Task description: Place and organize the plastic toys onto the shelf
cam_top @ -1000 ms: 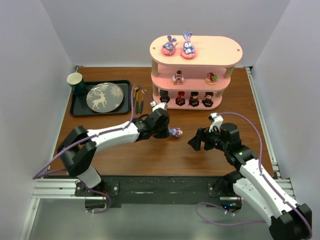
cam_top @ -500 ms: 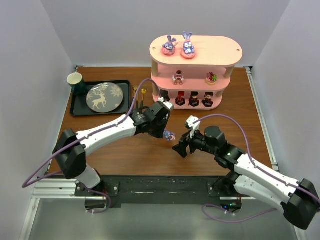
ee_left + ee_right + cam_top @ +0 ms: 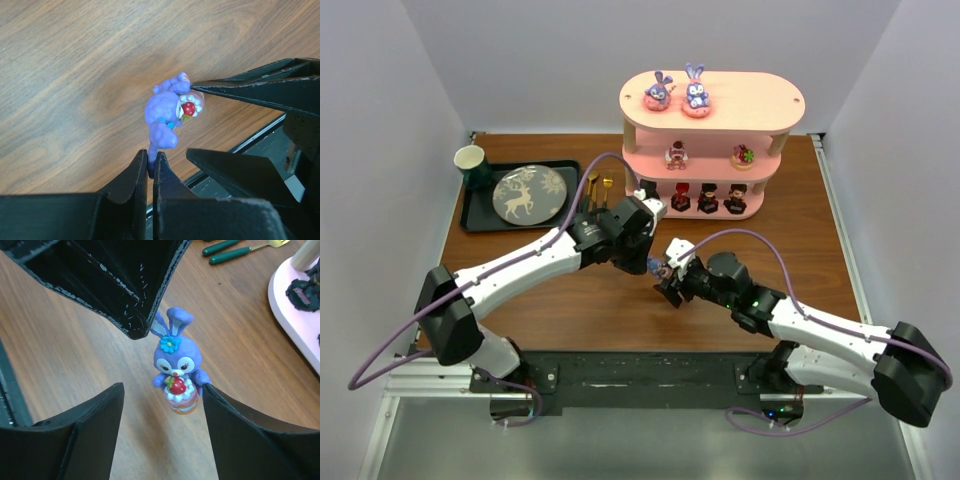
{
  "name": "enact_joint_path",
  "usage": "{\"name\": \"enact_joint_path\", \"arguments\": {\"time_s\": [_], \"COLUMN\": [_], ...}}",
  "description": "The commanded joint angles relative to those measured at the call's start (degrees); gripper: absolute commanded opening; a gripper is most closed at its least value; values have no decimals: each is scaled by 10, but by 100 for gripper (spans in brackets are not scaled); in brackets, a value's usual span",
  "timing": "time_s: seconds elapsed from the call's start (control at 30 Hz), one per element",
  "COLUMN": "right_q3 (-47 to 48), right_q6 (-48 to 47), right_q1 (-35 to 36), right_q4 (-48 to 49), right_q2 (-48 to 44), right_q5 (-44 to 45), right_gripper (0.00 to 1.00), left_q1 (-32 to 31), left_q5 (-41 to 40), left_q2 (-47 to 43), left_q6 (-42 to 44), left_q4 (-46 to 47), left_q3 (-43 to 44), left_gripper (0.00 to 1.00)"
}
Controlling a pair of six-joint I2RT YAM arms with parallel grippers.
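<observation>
Left gripper (image 3: 150,159): jaws pinched together on one ear of the purple-blue long-eared plastic bunny figurine (image 3: 167,112). The toy hangs from that ear, seemingly clear of the brown wooden table (image 3: 600,315).
Right gripper (image 3: 162,389): jaws apart, straddling the same figurine. One finger (image 3: 240,430) touches its arm; the other stands off.
Step in hand: we judge this an arm-to-arm handover, made over the middle of the table.
Pink three-tier oval-ended shelf (image 3: 760,98): at the far side, well apart from the held figurine. It carries two matching bunnies (image 3: 658,93) on the pale top, two small pink-red toys (image 3: 676,155) on the middle tier and dark figurines (image 3: 708,197) on the bottom tier.
Next move: we expect the right jaws must close squarely on the body before the left lets go of the ear. The carry then likely goes to the top tier beside the matching pair.
Risk: the grip on the ear is thin, so the toy may swing or twist.
</observation>
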Motion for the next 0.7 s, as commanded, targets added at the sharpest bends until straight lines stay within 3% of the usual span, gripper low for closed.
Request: {"name": "enact_joint_path", "arguments": {"time_s": [0.0,0.4,0.67], "right_q3": [37,40,48], "right_q6": [-35,-40,-42], "right_q1": [9,20,20], "right_q4": [70,80,64], "right_q2": [15,-27,15], "right_q5": [23,50,7], "right_gripper": [64,64,64], "left_q1": [-4,-4,-4], "left_q5": [43,5,5], "left_q2": [-28,-15,-25], "left_q6": [-1,-16,-24], "left_q4": [12,-7,-6], "left_q3": [17,13,24], "left_gripper": [0,0,0]}}
